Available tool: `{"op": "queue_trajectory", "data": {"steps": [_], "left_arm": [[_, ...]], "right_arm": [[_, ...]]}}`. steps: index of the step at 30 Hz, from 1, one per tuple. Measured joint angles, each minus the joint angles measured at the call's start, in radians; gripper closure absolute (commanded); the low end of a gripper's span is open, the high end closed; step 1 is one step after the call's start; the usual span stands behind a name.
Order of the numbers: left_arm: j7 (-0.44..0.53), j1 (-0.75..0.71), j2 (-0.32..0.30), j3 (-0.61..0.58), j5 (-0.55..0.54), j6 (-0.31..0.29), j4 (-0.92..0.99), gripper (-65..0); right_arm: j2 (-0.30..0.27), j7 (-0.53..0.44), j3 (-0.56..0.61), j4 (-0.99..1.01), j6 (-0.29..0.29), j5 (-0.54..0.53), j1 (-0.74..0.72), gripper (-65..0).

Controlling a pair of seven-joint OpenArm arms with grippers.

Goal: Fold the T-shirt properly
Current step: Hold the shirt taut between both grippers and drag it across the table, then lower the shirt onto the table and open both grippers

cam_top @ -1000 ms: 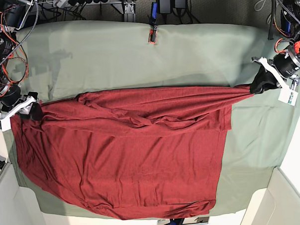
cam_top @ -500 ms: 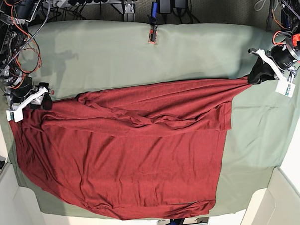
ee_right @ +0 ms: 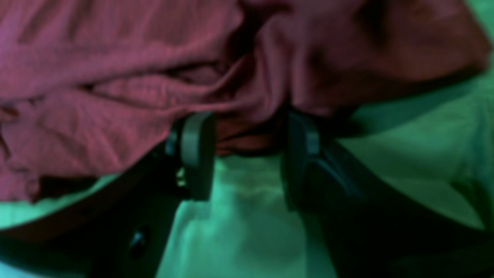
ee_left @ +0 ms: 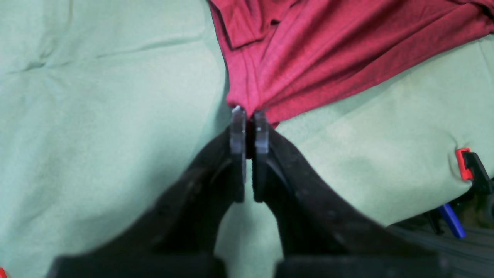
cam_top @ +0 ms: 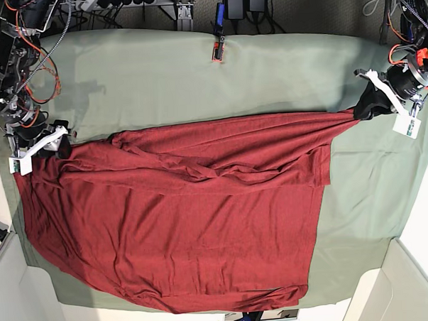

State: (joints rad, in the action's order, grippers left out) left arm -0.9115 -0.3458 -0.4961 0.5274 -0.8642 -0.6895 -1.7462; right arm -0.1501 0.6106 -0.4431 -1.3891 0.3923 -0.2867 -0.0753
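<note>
My right wrist view is dim, blurred and green-tinted around the T-shirt [ee_right: 115, 77]. The base view is bright and even; my left wrist view is sharp beyond its blurred fingers [ee_left: 238, 131].

Sage-green covered table in a cluttered workspace

A sage-green cloth [cam_top: 196, 76] covered the whole table, faintly creased and evenly lit. A small red-and-black clamp [cam_top: 217, 49] pinned its far edge. Beyond that edge lay dark grey floor [cam_top: 314, 7] with black boxes [cam_top: 246, 1] and cables. Bundles of red and orange wires [cam_top: 26, 62] hung at both far corners. Pale, off-white panels [cam_top: 411, 287] stood at the near corners.
</note>
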Motion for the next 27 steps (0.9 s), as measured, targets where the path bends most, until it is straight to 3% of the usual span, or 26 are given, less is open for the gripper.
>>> {"op": "queue_trajectory", "data": {"steps": [5, 10, 17, 22, 27], "left_arm": [[0.0, 0.0, 0.0, 0.0, 0.0, 0.0, 0.0, 0.0], [0.0, 0.0, 0.0, 0.0, 0.0, 0.0, 0.0, 0.0], [-0.025, 0.0, 0.0, 0.013, -0.059, 0.0, -0.003, 0.0], [-0.045, 0.001, 0.0, 0.064, -0.092, 0.0, -0.078, 0.0], [-0.023, 0.011, -0.021, 0.067, -0.091, 0.0, -0.098, 0.0]], "right_arm": [[-0.004, -0.043, 0.029, 0.04, -0.023, 0.012, -0.011, -28.8], [0.004, -0.045, 0.028, 0.041, -0.031, 0.018, -0.01, 0.0], [0.012, 0.056, 0.015, -0.051, -0.007, 0.054, 0.002, 0.0], [0.011, 0.071, -0.058, -0.209, 0.006, 0.031, 0.057, 0.0], [0.001, 0.053, -0.079, -0.216, 0.006, 0.022, 0.058, 0.0]]}}
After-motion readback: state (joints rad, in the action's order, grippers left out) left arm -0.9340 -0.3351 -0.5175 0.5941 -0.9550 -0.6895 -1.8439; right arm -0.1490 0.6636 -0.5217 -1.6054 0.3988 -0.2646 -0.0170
